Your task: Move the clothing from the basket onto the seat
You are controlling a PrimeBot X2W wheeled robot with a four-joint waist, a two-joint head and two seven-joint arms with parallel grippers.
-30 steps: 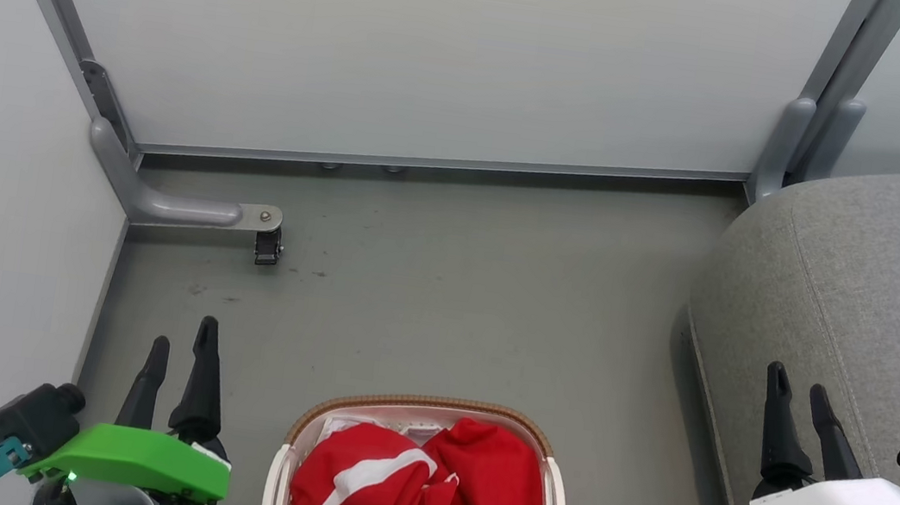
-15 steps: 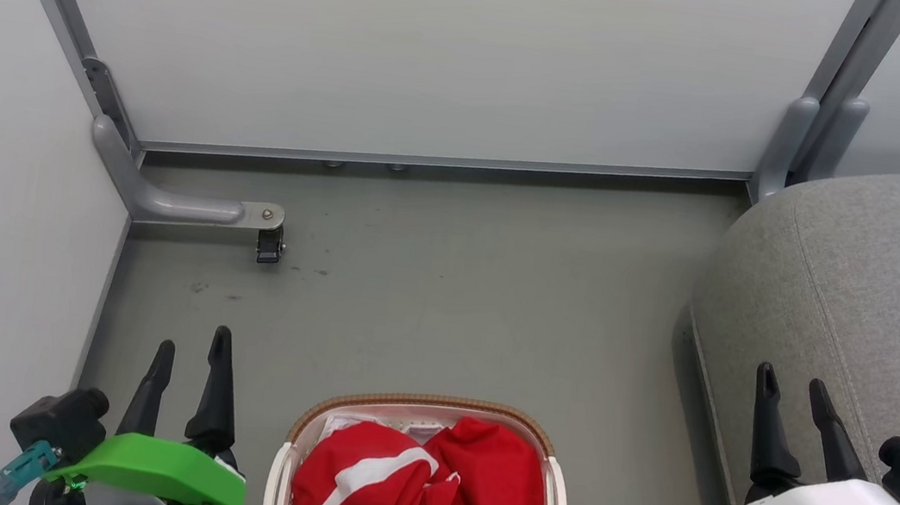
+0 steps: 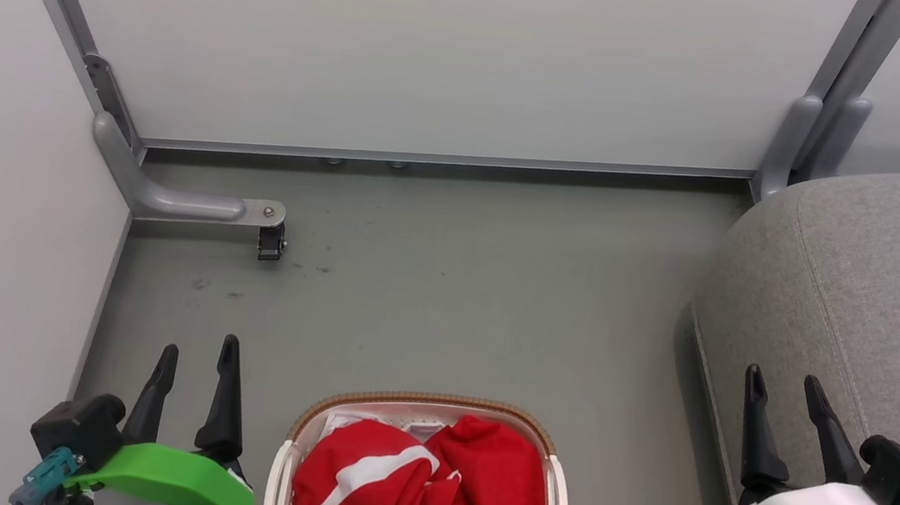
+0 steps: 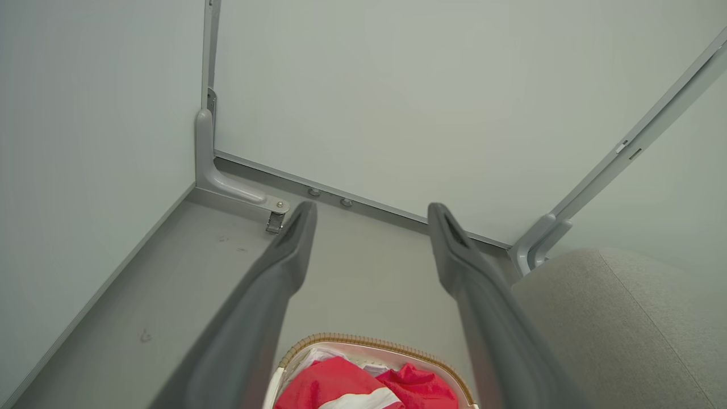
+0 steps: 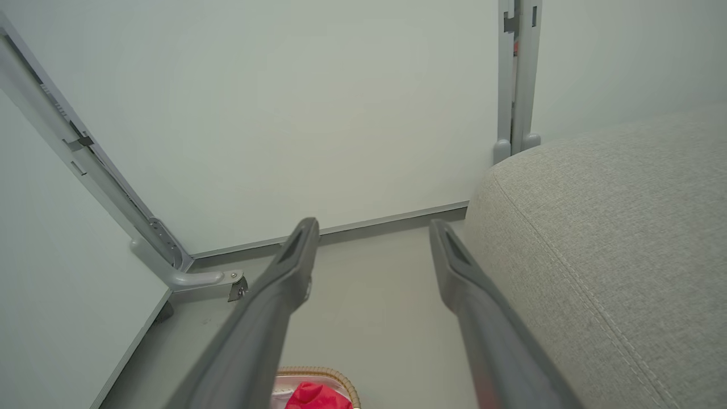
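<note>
**Red clothing heaped in basket between two empty grippers**

The clothing (image 3: 418,492) lay in the basket (image 3: 422,401) on the floor (image 3: 454,288). The left gripper (image 3: 200,344) hovered just beside it, nearer than the right gripper (image 3: 782,374) over the seat (image 3: 889,284) edge. Both pairs of fingers stood fully apart, holding nothing.

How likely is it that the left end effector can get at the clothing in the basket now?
Probably yes: the left end effector is open and empty beside the basket, with bare floor between, and the clothing lies uncovered.
</note>
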